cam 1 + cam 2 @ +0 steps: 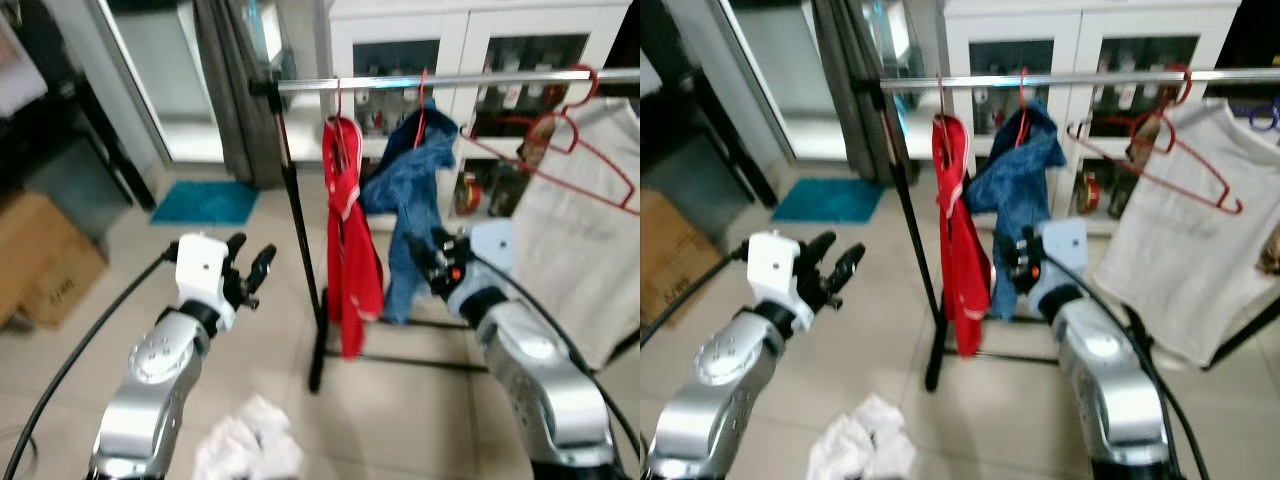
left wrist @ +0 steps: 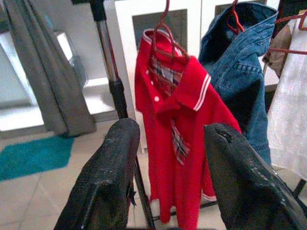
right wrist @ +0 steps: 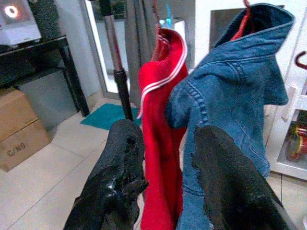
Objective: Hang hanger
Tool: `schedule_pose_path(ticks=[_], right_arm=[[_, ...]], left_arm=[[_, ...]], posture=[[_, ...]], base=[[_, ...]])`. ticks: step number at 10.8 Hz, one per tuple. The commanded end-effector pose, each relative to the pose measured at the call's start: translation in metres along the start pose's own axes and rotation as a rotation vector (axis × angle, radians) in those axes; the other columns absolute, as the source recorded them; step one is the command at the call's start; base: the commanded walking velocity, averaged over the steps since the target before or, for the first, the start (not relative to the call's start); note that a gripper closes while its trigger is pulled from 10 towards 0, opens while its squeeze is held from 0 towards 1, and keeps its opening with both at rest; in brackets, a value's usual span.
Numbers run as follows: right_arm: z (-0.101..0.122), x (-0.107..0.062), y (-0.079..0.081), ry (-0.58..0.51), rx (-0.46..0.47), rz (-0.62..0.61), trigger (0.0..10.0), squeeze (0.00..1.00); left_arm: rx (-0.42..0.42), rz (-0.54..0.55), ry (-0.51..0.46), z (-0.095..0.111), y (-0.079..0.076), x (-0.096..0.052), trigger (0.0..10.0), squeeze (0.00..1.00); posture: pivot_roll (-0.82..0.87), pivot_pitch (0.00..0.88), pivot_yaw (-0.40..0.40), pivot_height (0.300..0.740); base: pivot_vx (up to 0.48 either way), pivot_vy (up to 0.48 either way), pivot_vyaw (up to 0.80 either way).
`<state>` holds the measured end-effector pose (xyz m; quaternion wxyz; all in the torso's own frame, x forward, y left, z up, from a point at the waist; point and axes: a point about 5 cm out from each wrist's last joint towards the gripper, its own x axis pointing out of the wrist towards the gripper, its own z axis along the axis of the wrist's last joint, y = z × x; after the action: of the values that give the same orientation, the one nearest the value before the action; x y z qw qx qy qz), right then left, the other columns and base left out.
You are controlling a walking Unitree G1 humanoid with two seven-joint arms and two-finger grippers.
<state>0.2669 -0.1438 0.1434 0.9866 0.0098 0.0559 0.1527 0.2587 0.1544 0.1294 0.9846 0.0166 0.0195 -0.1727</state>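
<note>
Left wrist view has the left gripper (image 2: 165, 177) with its two black fingers (image 2: 103, 182) spread wide, a clear gap between them and nothing held. Through that gap hangs a red polo shirt (image 2: 184, 139) on a red hanger, with a denim jacket (image 2: 240, 76) just beside it at about 2 o'clock. The right gripper (image 3: 165, 182) likewise stands wide apart and empty, and past its fingers the same red shirt and denim jacket hang side by side.

From the head, the left gripper (image 1: 250, 268) is raised at about 9 o'clock of the scene, well apart from the rack; the right gripper (image 1: 432, 255) sits near the lower edge of the denim jacket.

A chrome rail (image 1: 450, 80) runs across the top on a black post (image 1: 300, 220). At 2 o'clock an empty red hanger (image 1: 560, 135) hangs tilted from the rail, in front of a white garment (image 1: 575, 250). White cloth (image 1: 250, 445) lies crumpled on the tiled floor (image 1: 400, 410) at 6 o'clock. A teal mat (image 1: 205, 202) lies at 11 o'clock, a cardboard box (image 1: 40, 260) at 9.
</note>
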Motion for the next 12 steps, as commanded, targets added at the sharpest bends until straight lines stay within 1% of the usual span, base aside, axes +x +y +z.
schedule_pose_path(ticks=[1, 2, 3, 4, 5, 6, 8, 12], right_arm=[[0.005, 0.004, 0.004, -0.016, 0.000, 0.015, 10.0, 0.00], [0.005, 0.005, 0.005, -0.016, -0.001, 0.023, 10.0, 0.00], [0.003, 0.007, 0.004, 0.007, -0.057, 0.008, 10.0, 0.00], [0.001, 0.008, -0.003, 0.032, -0.069, -0.054, 10.0, 0.00], [0.004, 0.008, -0.007, 0.016, -0.058, -0.074, 10.0, 0.00], [0.005, 0.008, -0.009, 0.002, -0.031, -0.091, 10.0, 0.00], [0.010, 0.009, -0.011, -0.018, -0.042, -0.098, 10.0, 0.00], [0.037, 0.016, -0.008, -0.114, -0.079, -0.064, 10.0, 0.00]], left_arm=[[0.007, 0.007, 0.017, -0.002, 0.004, -0.002, 10.0, 0.00], [0.008, 0.005, 0.008, -0.001, 0.003, -0.002, 10.0, 0.00], [0.012, 0.010, -0.002, 0.000, 0.005, -0.002, 10.0, 0.00], [0.014, 0.009, -0.003, 0.000, 0.005, -0.002, 10.0, 0.00], [0.014, 0.005, 0.001, -0.001, 0.004, -0.002, 10.0, 0.00], [0.016, 0.000, 0.005, -0.002, 0.003, -0.001, 10.0, 0.00], [0.022, -0.015, 0.010, -0.003, 0.001, 0.001, 10.0, 0.00], [0.015, -0.023, 0.008, -0.004, -0.001, 0.003, 10.0, 0.00]], posture=[[0.02, 0.000, 0.103, 0.740], [0.02, 0.000, 0.101, 0.740], [0.02, 0.000, 0.097, 0.740], [0.02, 0.000, 0.096, 0.740], [0.01, 0.000, 0.097, 0.740], [0.01, 0.000, 0.098, 0.740], [0.01, 0.000, 0.100, 0.740], [0.00, 0.000, 0.087, 0.740]], base=[[0.000, 0.000, 0.00], [0.000, 0.000, 0.00], [0.330, 0.000, 0.00], [0.368, 0.000, 0.80], [0.382, 0.000, 0.80], [0.390, 0.000, 0.00], [0.390, 0.000, 0.00], [0.391, 0.000, 0.00]])
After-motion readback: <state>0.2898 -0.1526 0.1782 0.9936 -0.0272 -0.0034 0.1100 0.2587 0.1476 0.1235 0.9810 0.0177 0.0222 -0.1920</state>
